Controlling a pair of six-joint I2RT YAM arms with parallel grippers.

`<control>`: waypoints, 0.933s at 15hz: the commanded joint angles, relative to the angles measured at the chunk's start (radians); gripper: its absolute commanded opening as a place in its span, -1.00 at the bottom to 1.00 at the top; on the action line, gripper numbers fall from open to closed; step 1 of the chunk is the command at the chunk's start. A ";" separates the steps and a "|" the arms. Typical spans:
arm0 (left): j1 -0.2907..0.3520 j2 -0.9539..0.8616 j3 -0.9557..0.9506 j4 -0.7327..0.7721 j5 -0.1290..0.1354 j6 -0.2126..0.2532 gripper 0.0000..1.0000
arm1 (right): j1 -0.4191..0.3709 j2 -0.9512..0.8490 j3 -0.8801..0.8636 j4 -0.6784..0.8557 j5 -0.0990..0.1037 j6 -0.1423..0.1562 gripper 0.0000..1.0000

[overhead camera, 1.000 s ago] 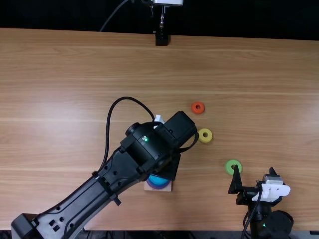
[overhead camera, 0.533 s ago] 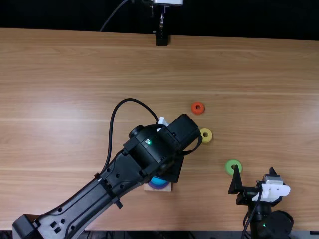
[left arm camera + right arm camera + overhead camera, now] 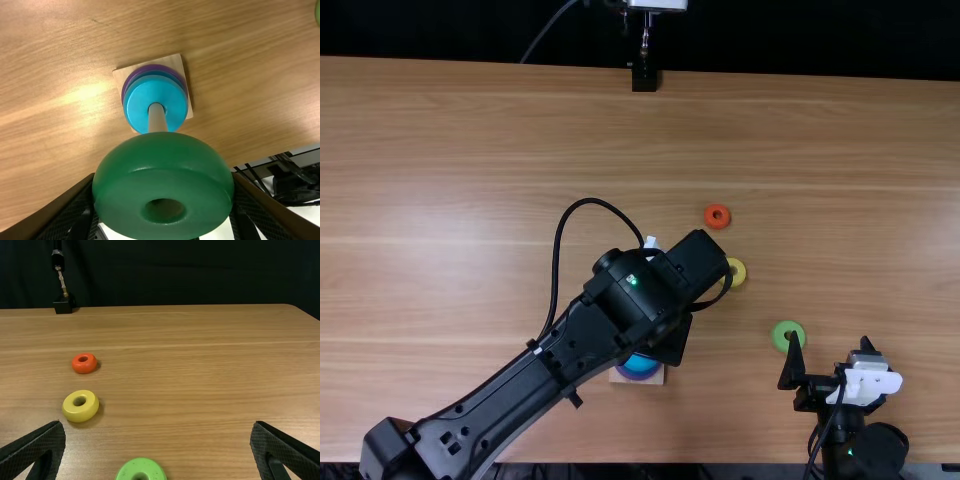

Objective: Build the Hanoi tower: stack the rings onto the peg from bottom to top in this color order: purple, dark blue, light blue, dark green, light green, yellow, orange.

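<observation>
My left gripper (image 3: 668, 338), partly hidden beneath its arm in the top view, is over the peg's wooden base (image 3: 652, 378). In the left wrist view that gripper (image 3: 164, 192) is shut on the dark green ring (image 3: 162, 175). Past the ring's edge stands the peg (image 3: 157, 119), carrying the light blue ring (image 3: 140, 104) on top, a darker blue one below it and the purple ring (image 3: 126, 90) lowest. My right gripper (image 3: 830, 345) is open at the lower right; so it shows in its wrist view, gripper (image 3: 158, 427). Loose rings: light green (image 3: 788, 336), yellow (image 3: 735, 272), orange (image 3: 717, 216).
A black stand (image 3: 645, 78) is at the table's far edge. The light green ring lies close to the right gripper's left finger. The left arm and its looping cable stretch over the table's lower left and middle, beside the yellow ring.
The left arm has shifted a little to the right and slightly nearer the table's near edge, now covering part of the yellow ring. The right arm and the loose rings have stayed put.
</observation>
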 commanded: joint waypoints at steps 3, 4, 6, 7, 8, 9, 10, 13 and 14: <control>0.004 0.009 -0.014 -0.001 0.003 -0.005 -0.68 | 0.008 -0.013 -0.063 -0.060 0.029 0.005 1.00; 0.004 0.009 -0.016 -0.001 0.005 -0.003 0.13 | 0.008 -0.013 -0.063 -0.060 0.029 0.005 1.00; 0.005 0.009 -0.017 -0.001 0.009 -0.001 1.00 | 0.008 -0.013 -0.063 -0.060 0.031 0.005 1.00; 0.005 0.009 -0.017 0.000 0.009 0.001 1.00 | 0.008 -0.013 -0.063 -0.060 0.029 0.005 1.00; 0.005 0.009 -0.016 0.002 0.009 0.003 1.00 | 0.008 -0.013 -0.063 -0.060 0.029 0.005 1.00; 0.007 0.007 -0.016 0.012 0.009 0.003 1.00 | 0.008 -0.013 -0.063 -0.060 0.031 0.005 1.00; 0.007 0.007 -0.016 0.023 0.007 0.003 1.00 | 0.008 -0.013 -0.063 -0.060 0.031 0.005 1.00; 0.013 0.005 -0.013 0.028 0.005 0.004 1.00 | 0.008 -0.013 -0.063 -0.060 0.029 0.005 1.00; 0.027 0.005 -0.011 0.026 0.005 0.006 1.00 | 0.008 -0.013 -0.063 -0.060 0.029 0.005 1.00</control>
